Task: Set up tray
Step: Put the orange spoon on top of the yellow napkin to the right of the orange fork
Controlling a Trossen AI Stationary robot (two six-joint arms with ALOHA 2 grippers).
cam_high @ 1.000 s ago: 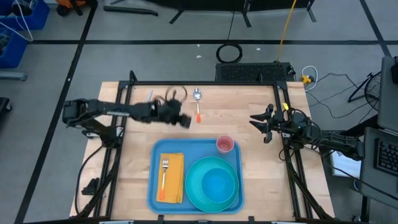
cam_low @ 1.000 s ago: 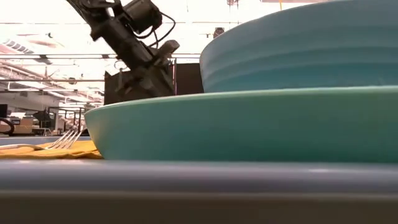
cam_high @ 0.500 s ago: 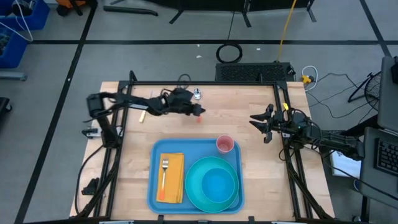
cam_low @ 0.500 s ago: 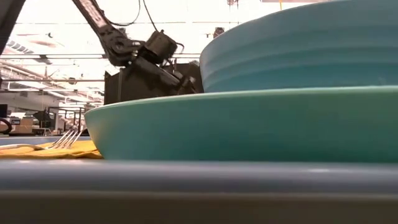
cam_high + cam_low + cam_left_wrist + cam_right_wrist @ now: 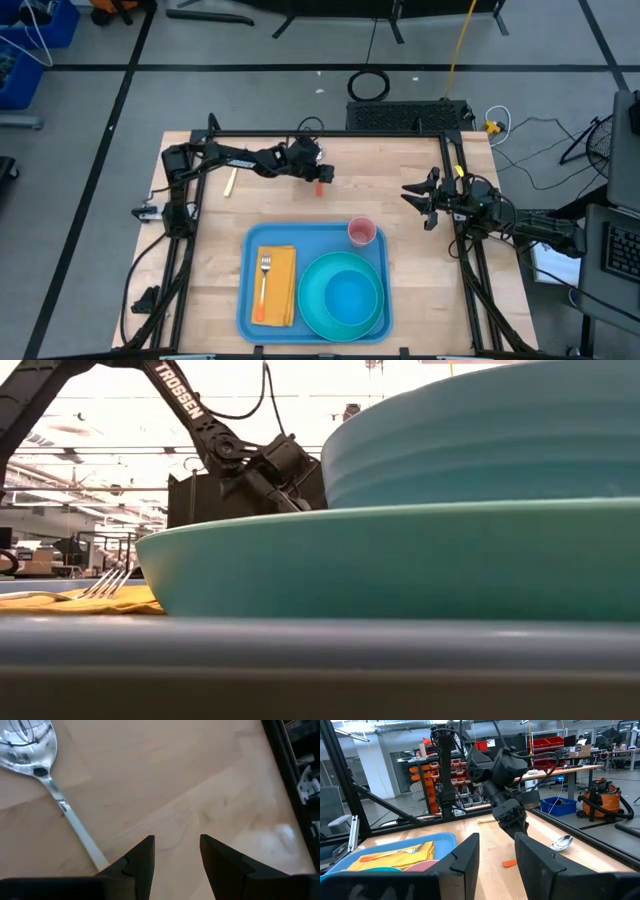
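A pale wooden table (image 5: 210, 260) fills my high view, framed by black rails, with grey floor around it. The tray (image 5: 246, 308) lies at the table's 6 o'clock edge. It holds a yellow napkin (image 5: 281, 290) carrying a fork (image 5: 265, 276) on its 9 o'clock side, a teal plate (image 5: 308, 313) with a teal bowl (image 5: 350, 292) stacked on it toward 3 o'clock, and a pink cup (image 5: 361, 233) at the 1 o'clock corner. My left gripper (image 5: 322, 173) is lowered at 12 o'clock, over a spoon (image 5: 35, 765) with an orange handle (image 5: 319, 188); the fingers (image 5: 141, 862) stand apart, nothing between them, the metal shaft passing beside one of them. My right gripper (image 5: 408, 193) waits at 3 o'clock, fingers (image 5: 462, 857) parted and empty.
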